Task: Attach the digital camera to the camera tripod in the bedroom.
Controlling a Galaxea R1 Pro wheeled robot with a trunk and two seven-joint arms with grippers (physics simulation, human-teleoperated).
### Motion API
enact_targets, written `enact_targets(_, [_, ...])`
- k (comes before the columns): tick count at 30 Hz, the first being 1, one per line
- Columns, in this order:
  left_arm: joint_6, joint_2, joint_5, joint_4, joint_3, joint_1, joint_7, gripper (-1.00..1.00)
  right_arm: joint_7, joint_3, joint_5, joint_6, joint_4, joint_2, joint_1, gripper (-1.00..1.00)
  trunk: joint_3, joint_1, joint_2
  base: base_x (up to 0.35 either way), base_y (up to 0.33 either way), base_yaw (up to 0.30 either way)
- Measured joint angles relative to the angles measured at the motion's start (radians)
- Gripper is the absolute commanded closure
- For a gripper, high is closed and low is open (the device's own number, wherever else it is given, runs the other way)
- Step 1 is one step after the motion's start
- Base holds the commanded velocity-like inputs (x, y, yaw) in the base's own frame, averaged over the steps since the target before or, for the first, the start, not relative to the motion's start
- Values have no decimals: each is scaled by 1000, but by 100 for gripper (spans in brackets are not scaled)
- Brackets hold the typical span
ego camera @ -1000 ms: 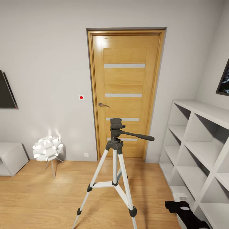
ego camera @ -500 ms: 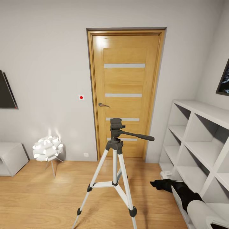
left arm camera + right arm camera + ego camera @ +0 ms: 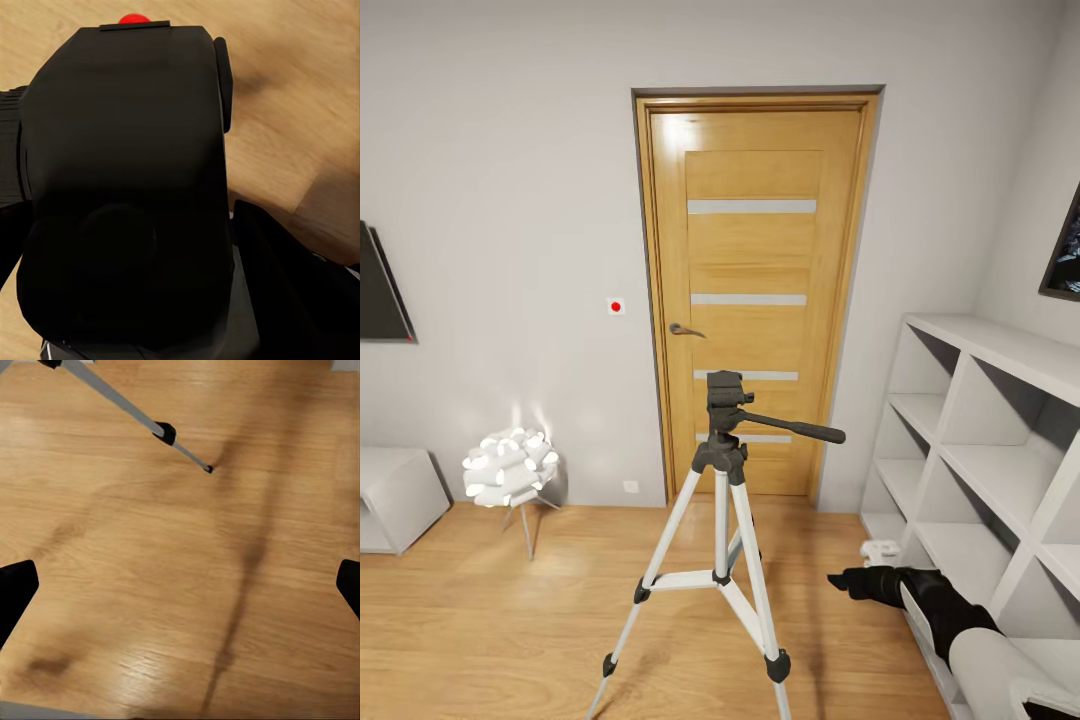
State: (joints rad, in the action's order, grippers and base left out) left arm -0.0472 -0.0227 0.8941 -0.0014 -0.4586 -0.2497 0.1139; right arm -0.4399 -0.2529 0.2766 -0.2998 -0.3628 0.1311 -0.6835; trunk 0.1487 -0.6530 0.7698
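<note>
The camera tripod stands on the wood floor in front of the door, with silver-white legs, a dark head and a pan handle pointing right. Its head carries nothing. The digital camera, black with a red dot on top, sits between dark fingers in the left wrist view, and my left gripper is shut on it. My right gripper reaches in low, right of the tripod. In its wrist view it is open over bare floor, with a tripod leg ahead.
A wooden door is behind the tripod. White cube shelves line the right wall, close to my right arm. A white flower-shaped lamp and a low white cabinet stand at the left. Open wood floor lies left of the tripod.
My right arm has come up from the bottom right corner and moved left toward the tripod, then slowed. The tripod and the head camera have not moved.
</note>
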Motion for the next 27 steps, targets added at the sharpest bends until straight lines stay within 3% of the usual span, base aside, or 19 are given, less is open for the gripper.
enact_targets(16, [0,1,3,0,1,0,1,100,58,-4,-5,11,28,8,0,-100,18,0,0,0,0,0])
enact_targets(22, [0,2,3,0,1,0,1,100,61,-5,-5,123,37,9,0,-100,28,0,0,0,0,0])
enact_targets(27, [0,2,3,0,1,0,1,100,60,-5,-4,146,39,9,0,-100,36,0,0,0,0,0])
